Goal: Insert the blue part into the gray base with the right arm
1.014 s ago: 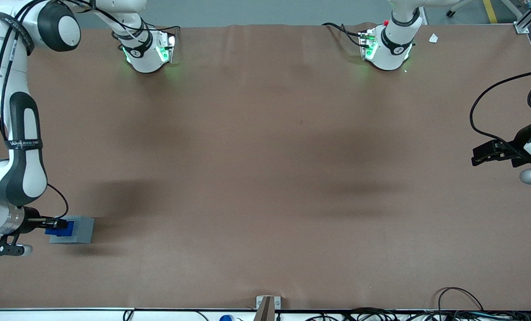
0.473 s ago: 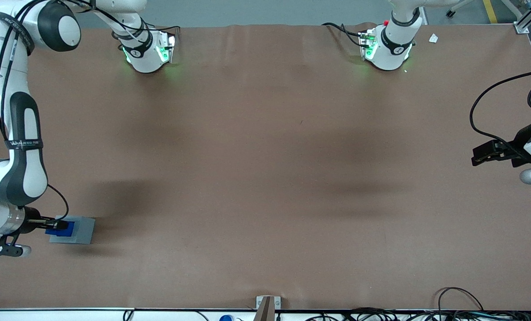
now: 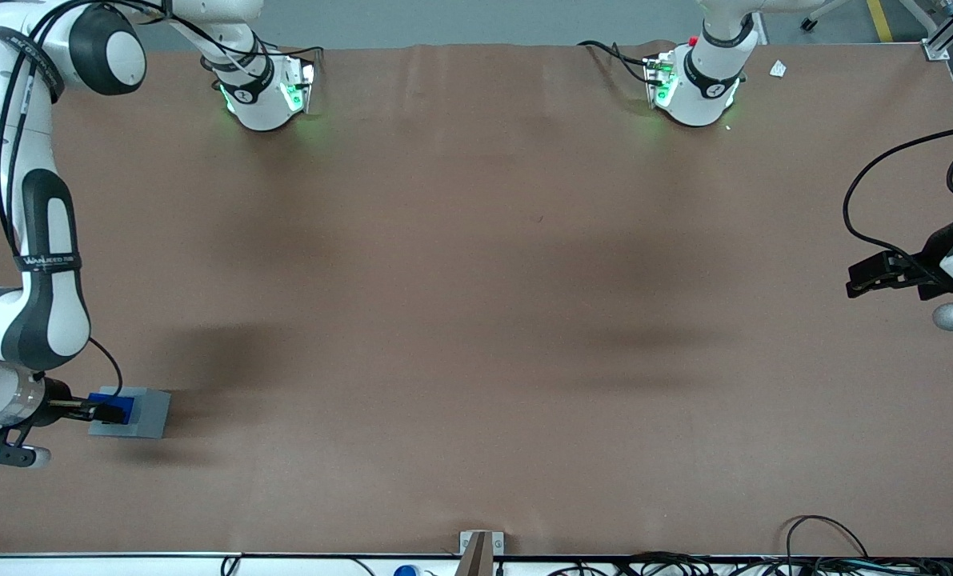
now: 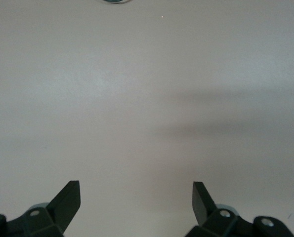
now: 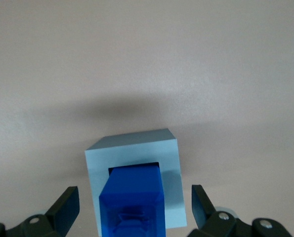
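Low at the frame's edge, the blue part [image 5: 133, 202] now sits in the gray base [image 5: 133, 148] recess. The hand [image 5: 133, 207] has spread wide, holding nothing, so insertion looks complete.

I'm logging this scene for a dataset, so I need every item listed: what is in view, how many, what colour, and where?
blue part: one, bright blue, standing in the recess of the gray base, its upper portion sticking out above it.
gray base: one, light gray, on the table near the working arm's end.
table: one, covered in brown.
scrap of paper: one, white, on the table beside the parked arm's base.
cables: several, black, along the table edge nearest the front camera.
right arm: one, white with dark joints, reaching over the base.
grippers: two, black, open, the right one's fingers on either side of the blue part and clear of it.
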Tool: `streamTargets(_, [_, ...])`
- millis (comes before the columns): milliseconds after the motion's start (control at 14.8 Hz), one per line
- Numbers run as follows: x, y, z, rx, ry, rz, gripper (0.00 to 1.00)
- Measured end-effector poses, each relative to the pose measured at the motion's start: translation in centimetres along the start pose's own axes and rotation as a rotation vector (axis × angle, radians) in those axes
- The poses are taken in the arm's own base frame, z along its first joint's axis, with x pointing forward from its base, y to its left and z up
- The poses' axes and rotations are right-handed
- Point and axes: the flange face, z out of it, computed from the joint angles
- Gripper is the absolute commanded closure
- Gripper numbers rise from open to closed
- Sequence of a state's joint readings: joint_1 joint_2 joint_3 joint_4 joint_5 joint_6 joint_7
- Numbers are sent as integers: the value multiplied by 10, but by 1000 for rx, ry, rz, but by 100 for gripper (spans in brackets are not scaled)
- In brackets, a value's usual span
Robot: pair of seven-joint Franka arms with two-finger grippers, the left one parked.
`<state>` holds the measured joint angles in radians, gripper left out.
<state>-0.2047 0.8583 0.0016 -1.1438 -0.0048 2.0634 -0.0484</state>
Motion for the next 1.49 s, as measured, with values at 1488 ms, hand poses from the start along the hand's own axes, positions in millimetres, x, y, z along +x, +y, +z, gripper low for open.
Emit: streamTargets(1488, [-175, -160, -385, 11, -14, -101, 0])
